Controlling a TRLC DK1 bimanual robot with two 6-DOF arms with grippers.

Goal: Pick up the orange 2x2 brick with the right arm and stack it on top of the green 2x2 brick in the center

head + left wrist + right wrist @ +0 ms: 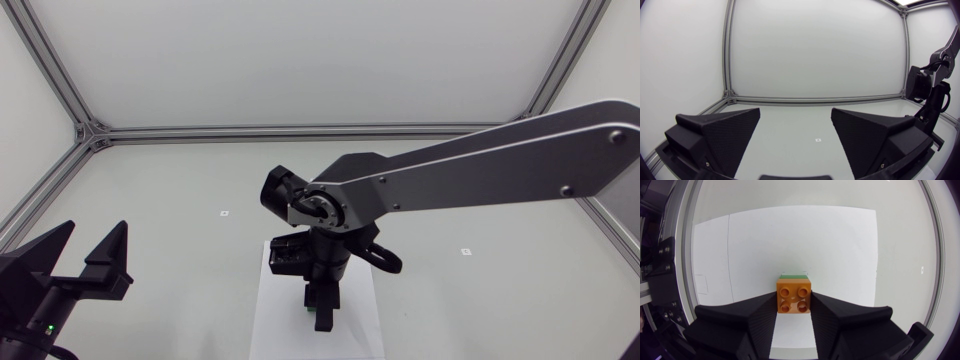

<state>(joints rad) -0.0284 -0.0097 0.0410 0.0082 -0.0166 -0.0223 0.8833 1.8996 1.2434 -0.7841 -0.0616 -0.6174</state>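
Between the fingers of my right gripper (794, 322) is the orange 2x2 brick (794, 296), studs up, and both fingers touch its sides. A thin strip of the green 2x2 brick (794, 276) shows just past and under the orange one; whether the two are pressed together cannot be told. In the head view my right gripper (320, 305) points straight down over the white sheet (275, 325), with a bit of the green brick (322, 319) at its tips; the orange brick is hidden there. My left gripper (90, 250) stands open and holds nothing at the table's left side.
The white sheet (840, 255) lies under the bricks on the grey table. Aluminium frame rails (300, 130) run along the table's back and sides. My right arm (930, 100) appears beyond my left gripper (796, 135).
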